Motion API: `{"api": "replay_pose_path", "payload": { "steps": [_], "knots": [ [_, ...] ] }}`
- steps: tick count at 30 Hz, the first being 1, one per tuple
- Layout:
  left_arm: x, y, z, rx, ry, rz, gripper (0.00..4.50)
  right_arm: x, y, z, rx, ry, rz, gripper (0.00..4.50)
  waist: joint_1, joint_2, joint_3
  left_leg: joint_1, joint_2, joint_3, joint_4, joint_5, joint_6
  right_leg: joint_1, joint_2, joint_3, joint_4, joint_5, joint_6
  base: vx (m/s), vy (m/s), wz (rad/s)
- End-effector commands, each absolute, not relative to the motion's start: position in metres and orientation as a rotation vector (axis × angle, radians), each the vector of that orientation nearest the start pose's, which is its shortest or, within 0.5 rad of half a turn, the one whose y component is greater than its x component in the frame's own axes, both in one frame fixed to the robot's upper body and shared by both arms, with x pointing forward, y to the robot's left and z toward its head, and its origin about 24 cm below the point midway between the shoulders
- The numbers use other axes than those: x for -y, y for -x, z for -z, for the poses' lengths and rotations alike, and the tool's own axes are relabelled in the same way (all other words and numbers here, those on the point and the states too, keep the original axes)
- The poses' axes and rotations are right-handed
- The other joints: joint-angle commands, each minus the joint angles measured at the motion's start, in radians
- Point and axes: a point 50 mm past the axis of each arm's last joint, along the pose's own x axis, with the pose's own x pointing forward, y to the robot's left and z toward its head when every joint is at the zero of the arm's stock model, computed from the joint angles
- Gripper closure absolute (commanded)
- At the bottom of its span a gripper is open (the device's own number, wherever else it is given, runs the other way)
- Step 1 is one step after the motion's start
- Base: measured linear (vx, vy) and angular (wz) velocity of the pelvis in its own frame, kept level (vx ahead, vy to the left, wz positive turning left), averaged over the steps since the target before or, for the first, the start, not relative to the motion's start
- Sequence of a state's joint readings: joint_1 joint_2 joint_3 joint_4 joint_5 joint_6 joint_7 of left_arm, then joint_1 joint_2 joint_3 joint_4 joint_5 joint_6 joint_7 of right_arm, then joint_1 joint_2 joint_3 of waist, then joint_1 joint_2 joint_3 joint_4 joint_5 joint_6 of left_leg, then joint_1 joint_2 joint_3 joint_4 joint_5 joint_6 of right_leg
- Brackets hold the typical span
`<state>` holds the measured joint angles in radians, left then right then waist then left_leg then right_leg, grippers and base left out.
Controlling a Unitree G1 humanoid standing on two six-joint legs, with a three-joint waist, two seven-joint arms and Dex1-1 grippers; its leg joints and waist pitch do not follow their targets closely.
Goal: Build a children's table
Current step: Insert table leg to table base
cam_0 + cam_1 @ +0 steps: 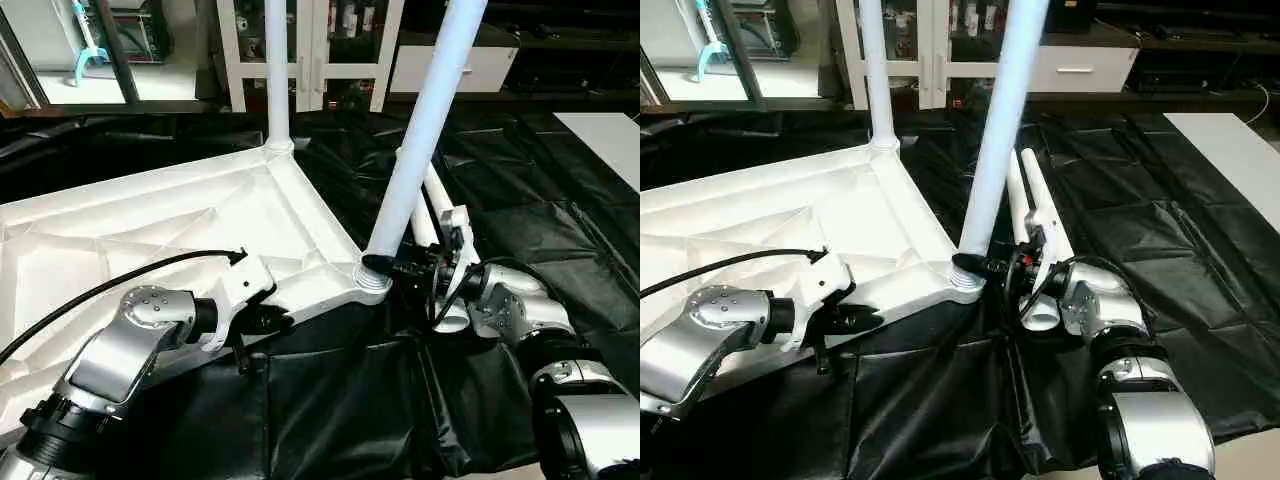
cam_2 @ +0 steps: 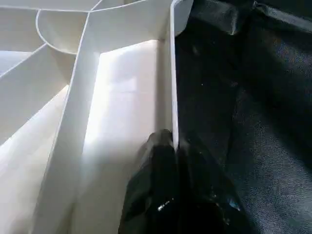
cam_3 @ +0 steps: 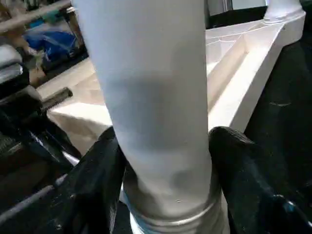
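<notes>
— Black crinkly sheet [image 1: 330,400] spread all over the floor, with white cabinets [image 1: 320,50] and glass doors far at the back. See anything big and white on it?

— Yes, tabletop [image 1: 150,230] lying upside down on the sheet, ribs showing, filling the left side.

— Any legs on it?

— Two standing up. Far leg [image 1: 277,70] stuck straight up in the back corner socket. Near leg [image 1: 425,120] leaning a bit to the right, bottom end sitting in the near corner socket [image 1: 372,276].

— And more legs somewhere?

— Two spare legs [image 1: 1032,215] lying flat on the sheet, side by side, just behind the right arm, open ends toward the robot.

— What about the right gripper [image 3: 165,170]?

— Down low at the near leg, right above the socket. One black finger [image 3: 97,180] on each side of the leg, spread about as wide as the leg. Right wrist view too close to tell if touching or just beside.

— And the left gripper [image 2: 173,146]?

— At the tabletop's front edge, left of the near socket. Fingers pinched tight on the thin rim [image 2: 171,73], one inside, one outside.

— Anything else small?

— Black cable [image 1: 120,280] looping over the left forearm.
</notes>
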<state>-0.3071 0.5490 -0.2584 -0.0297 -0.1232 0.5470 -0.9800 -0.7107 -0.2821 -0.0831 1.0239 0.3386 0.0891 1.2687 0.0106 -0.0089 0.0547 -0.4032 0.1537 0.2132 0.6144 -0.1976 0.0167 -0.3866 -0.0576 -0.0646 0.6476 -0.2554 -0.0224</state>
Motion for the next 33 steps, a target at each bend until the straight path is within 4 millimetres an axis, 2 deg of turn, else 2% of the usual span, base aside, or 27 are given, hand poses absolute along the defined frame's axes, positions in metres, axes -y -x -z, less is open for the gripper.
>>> {"api": "replay_pose_path", "payload": {
  "steps": [1,5,8,11,16,17,26,30,33],
  "knots": [
    [-0.156,-0.272,-0.076,-0.46,-0.317,1.102,4.5,0.164,-0.341,-0.061,-0.206,-0.364,-1.133,1.68,0.008,0.001,-0.067,0.03,0.099,-0.044,-0.049,0.064,0.175,0.044,-0.101,0.054,-0.047,0.215,-0.33,0.0,0.0,0.0],
    [-0.154,-0.274,-0.072,-0.461,-0.336,1.092,4.5,0.162,-0.335,-0.053,-0.269,-0.304,-1.176,1.68,0.011,0.001,-0.068,0.03,0.098,-0.044,-0.047,0.084,0.18,0.043,-0.1,0.052,-0.044,0.236,-0.33,0.0,0.0,0.0],
    [-0.152,-0.275,-0.071,-0.458,-0.345,1.084,4.5,0.161,-0.332,-0.049,-0.288,-0.259,-1.184,1.68,0.014,0.0,-0.067,0.029,0.098,-0.044,-0.047,0.066,0.173,0.044,-0.104,0.054,-0.047,0.213,-0.324,0.0,0.0,0.0],
    [-0.151,-0.275,-0.07,-0.457,-0.346,1.085,4.5,0.162,-0.331,-0.047,-0.291,-0.249,-1.177,1.68,0.015,0.004,-0.068,0.032,0.098,-0.045,-0.047,0.073,0.169,0.043,-0.101,0.054,-0.046,0.218,-0.325,0.0,0.0,0.0],
    [-0.151,-0.276,-0.07,-0.453,-0.351,1.082,4.5,0.164,-0.333,-0.048,-0.277,-0.238,-1.152,1.83,0.018,0.004,-0.068,0.032,0.099,-0.044,-0.047,0.067,0.168,0.043,-0.102,0.054,-0.046,0.219,-0.327,0.0,0.0,0.0],
    [-0.151,-0.277,-0.07,-0.451,-0.353,1.079,4.5,0.164,-0.334,-0.049,-0.271,-0.236,-1.145,2.08,0.018,0.004,-0.068,0.032,0.098,-0.044,-0.047,0.059,0.163,0.043,-0.102,0.055,-0.047,0.21,-0.328,0.0,0.0,0.0],
    [-0.15,-0.277,-0.069,-0.447,-0.357,1.074,4.5,0.167,-0.338,-0.056,-0.222,-0.215,-1.12,2.22,0.02,0.004,-0.069,0.033,0.099,-0.044,-0.047,0.043,0.148,0.042,-0.102,0.056,-0.047,0.189,-0.324,0.0,0.0,0.0],
    [-0.15,-0.277,-0.069,-0.442,-0.359,1.072,4.5,0.169,-0.34,-0.06,-0.19,-0.093,-1.118,2.32,0.017,0.001,-0.068,0.03,0.096,-0.044,-0.046,0.031,0.146,0.043,-0.104,0.057,-0.048,0.179,-0.324,0.0,0.0,0.0],
    [-0.149,-0.278,-0.069,-0.433,-0.36,1.069,4.5,0.169,-0.337,-0.059,-0.188,0.066,-1.151,2.34,0.015,0.001,-0.069,0.032,0.095,-0.045,-0.045,0.028,0.14,0.043,-0.103,0.057,-0.049,0.17,-0.321,0.0,0.0,0.0]
  ]
}}
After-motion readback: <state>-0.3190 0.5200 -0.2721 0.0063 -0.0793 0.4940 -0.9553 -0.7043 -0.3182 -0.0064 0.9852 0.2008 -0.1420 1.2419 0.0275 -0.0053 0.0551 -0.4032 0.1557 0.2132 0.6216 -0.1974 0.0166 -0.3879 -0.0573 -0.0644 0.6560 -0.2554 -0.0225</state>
